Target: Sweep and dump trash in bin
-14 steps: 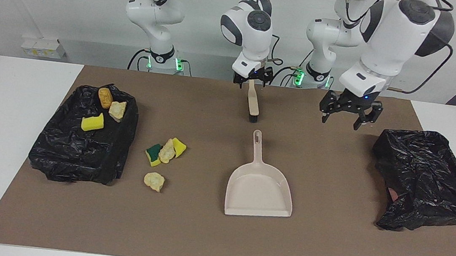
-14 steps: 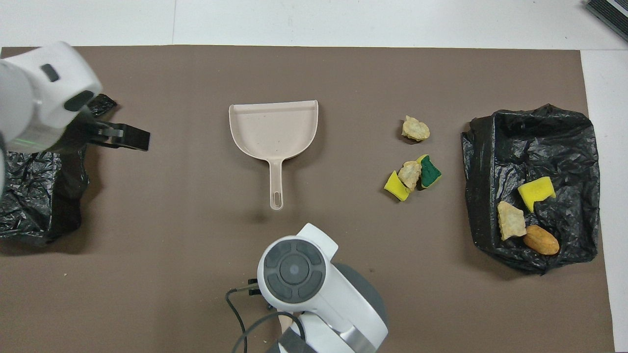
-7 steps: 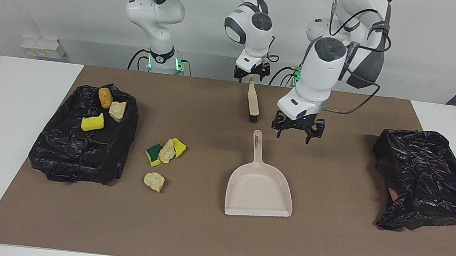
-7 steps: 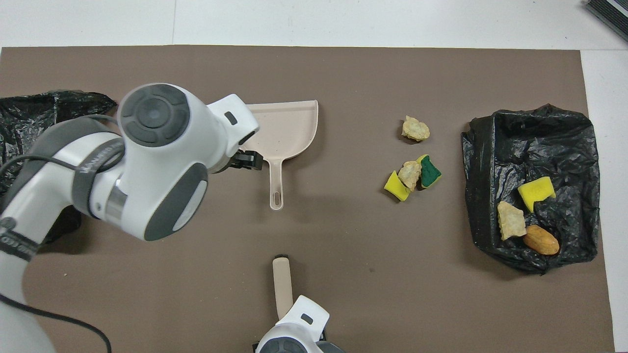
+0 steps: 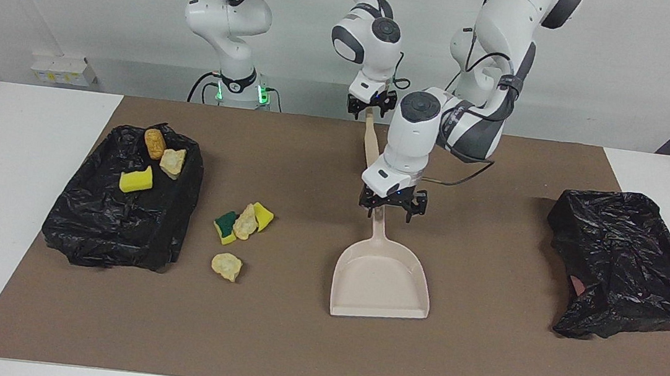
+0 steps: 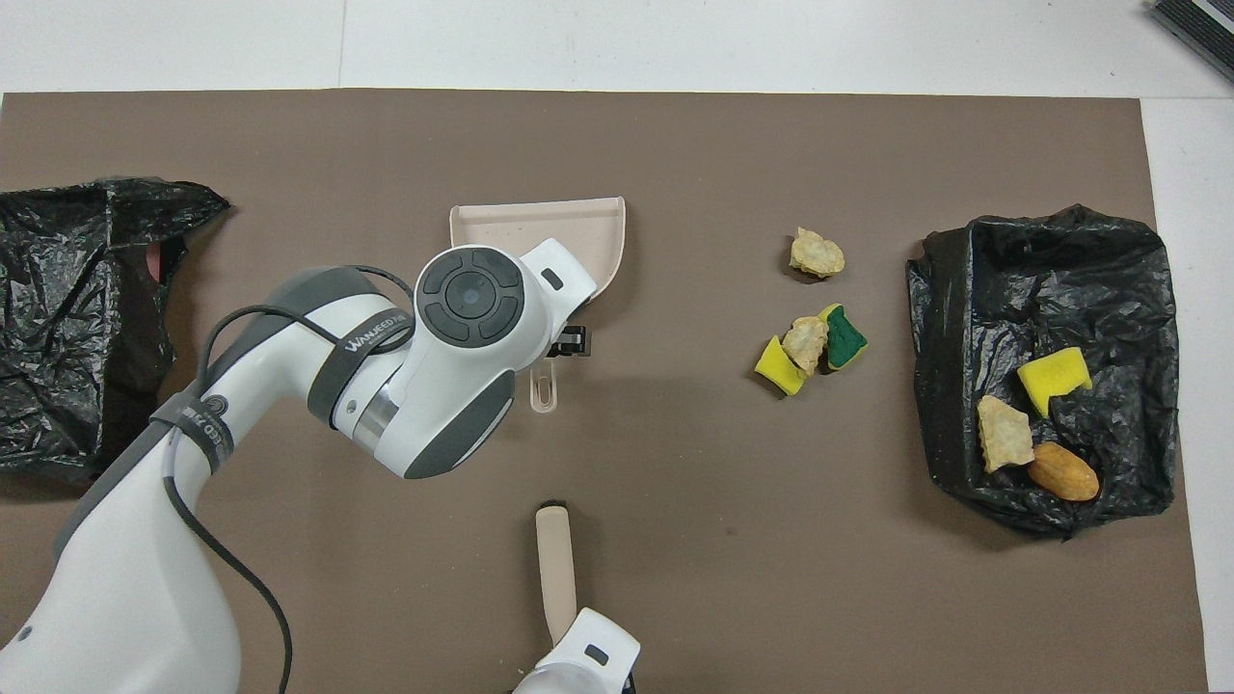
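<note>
The beige dustpan (image 5: 381,280) (image 6: 540,226) lies mid-mat with its handle toward the robots. My left gripper (image 5: 390,211) is low over that handle, open, with a finger on each side. The beige brush (image 5: 370,139) (image 6: 554,564) lies nearer the robots, and my right gripper (image 5: 370,109) is at its handle end. Loose trash lies toward the right arm's end: a sponge-and-lump cluster (image 5: 244,223) (image 6: 810,347) and a single lump (image 5: 226,265) (image 6: 817,253). The black-bagged bin (image 5: 87,230) (image 6: 1109,280) holds a yellow sponge (image 5: 136,180) (image 6: 1054,378) and two lumps.
A second crumpled black bag (image 5: 632,263) (image 6: 77,318) sits at the left arm's end of the brown mat (image 5: 478,365). White table borders the mat. In the overhead view the left arm covers much of the dustpan.
My left arm swung from beside the black bag at its end across to the dustpan handle and came down over it. My right gripper drew back to the brush's handle end.
</note>
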Controlling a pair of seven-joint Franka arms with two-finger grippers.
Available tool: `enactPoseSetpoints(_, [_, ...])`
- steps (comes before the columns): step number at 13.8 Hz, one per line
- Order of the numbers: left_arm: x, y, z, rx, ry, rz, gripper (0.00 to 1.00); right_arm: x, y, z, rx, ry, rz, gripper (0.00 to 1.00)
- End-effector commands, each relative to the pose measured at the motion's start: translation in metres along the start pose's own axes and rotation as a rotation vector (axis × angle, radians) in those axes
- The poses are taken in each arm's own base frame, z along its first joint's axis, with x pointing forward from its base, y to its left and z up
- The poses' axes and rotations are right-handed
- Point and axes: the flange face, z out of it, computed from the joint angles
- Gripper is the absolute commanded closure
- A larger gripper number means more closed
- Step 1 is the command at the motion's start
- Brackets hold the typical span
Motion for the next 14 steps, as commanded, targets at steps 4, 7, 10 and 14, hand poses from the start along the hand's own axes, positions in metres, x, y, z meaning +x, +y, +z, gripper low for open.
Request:
enactPoseSetpoints(4, [0.002, 0.007, 0.022, -0.012, 0.024, -0.05, 0.13, -0.002, -0.001, -0.002, 0.015, 0.014, 0.02, 1.0])
enactPoseSetpoints(7, [0.004, 0.003, 0.022, -0.007, 0.018, -0.053, 0.66, 0.006, 0.007, -0.014, -0.016, -0.011, 0.026, 1.0])
enactPoseSetpoints(10, [0.011, 0.0, 0.012, -0.008, 0.039, -0.052, 1.0, 0.018, 0.035, -0.044, -0.07, -0.008, 0.072, 1.0])
enactPoseSetpoints(14, [0.001, -0.014, -0.013, 0.075, -0.006, 0.15, 1.0, 0.033, 0.103, -0.098, -0.105, 0.007, 0.153, 1.0])
